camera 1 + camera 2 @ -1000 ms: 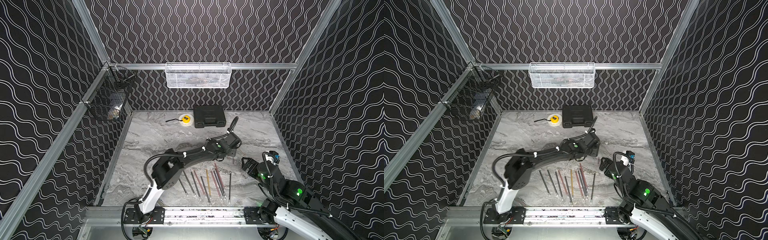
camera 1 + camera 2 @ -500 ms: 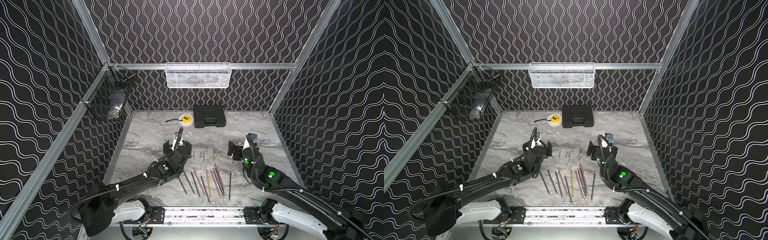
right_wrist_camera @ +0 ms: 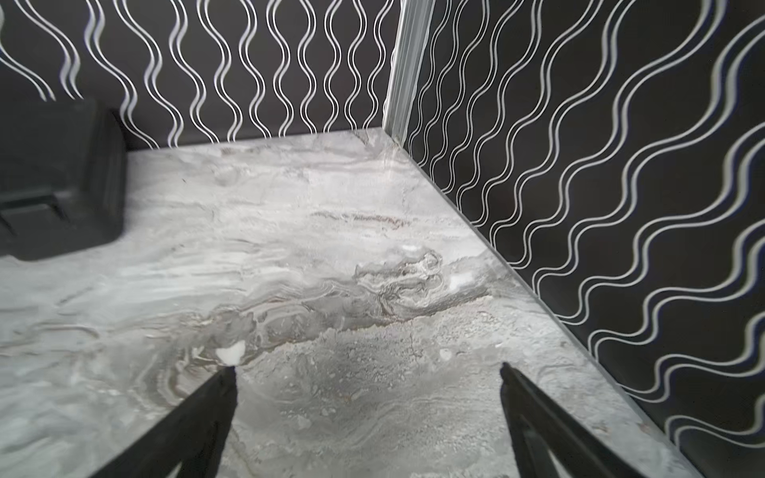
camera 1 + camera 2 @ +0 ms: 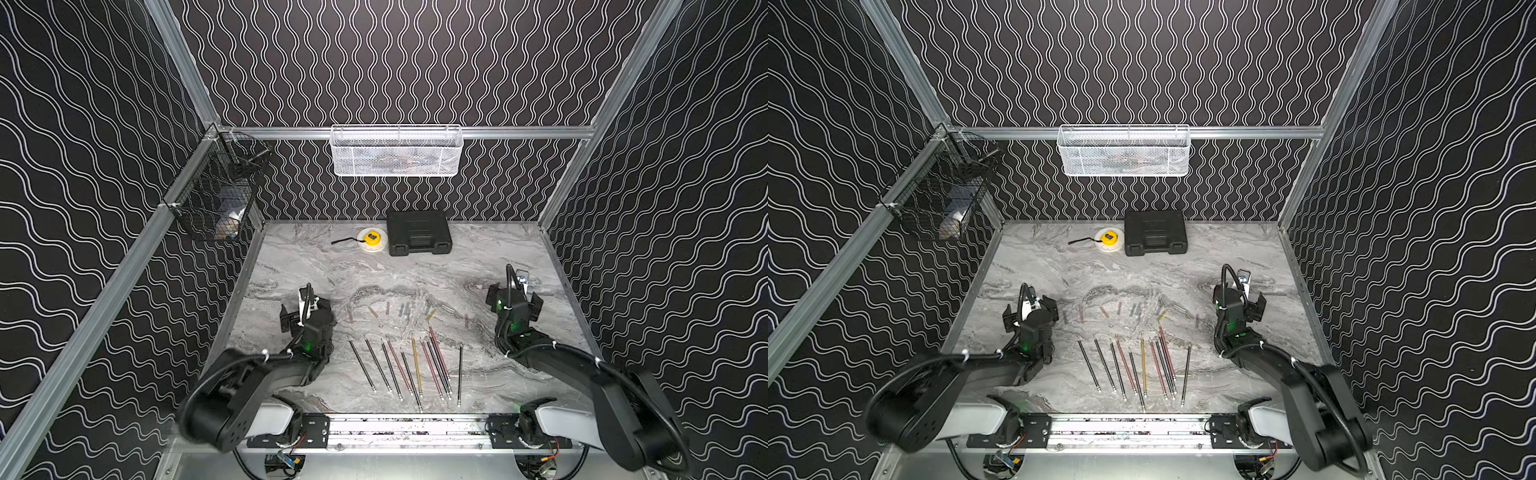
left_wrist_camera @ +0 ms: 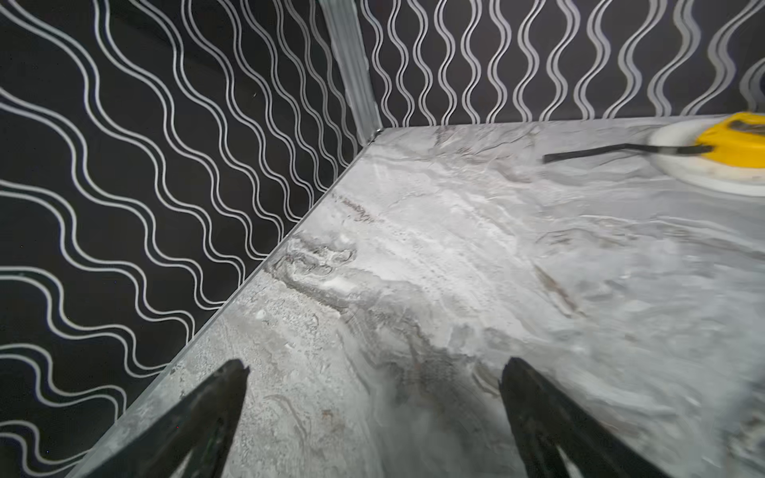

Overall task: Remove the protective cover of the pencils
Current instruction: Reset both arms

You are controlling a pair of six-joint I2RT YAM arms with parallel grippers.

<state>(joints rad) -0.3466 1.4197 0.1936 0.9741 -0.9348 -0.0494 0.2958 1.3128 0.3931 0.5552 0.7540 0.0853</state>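
Both pincers stand wide apart and hold nothing. The left gripper (image 5: 374, 364) hangs over bare marble near the left edge of the tabletop (image 4: 374, 274), and the right gripper (image 3: 367, 368) hangs near the right edge. Each is pointed toward its own far corner.

The pencils (image 4: 409, 368) lie between the two arms at the middle of the near edge. There are about ten thin sticks in a loose row, running from the near edge toward the far one, some almost touching. Just beyond their far ends the protective covers (image 4: 405, 311) lie scattered in a rough line across the middle of the tabletop. They are small and faint against the marble veining. A yellowish one lies close to the far tip of a red pencil, but contact cannot be told.

At the far edge sit a black case (image 4: 419, 232) and, just beside it, a yellow tape measure (image 4: 371, 240) on a white disc, its black strap trailing toward the left edge. Both are well apart from the pencils. A white mesh basket (image 4: 396, 150) hangs on the back wall, and a black wire basket (image 4: 216, 199) hangs by the far left corner, both above the surface.

A wide band of bare marble lies between the covers and the case. The walls close in tightly on the left and right edges, and a metal rail (image 4: 399, 428) borders the near edge.
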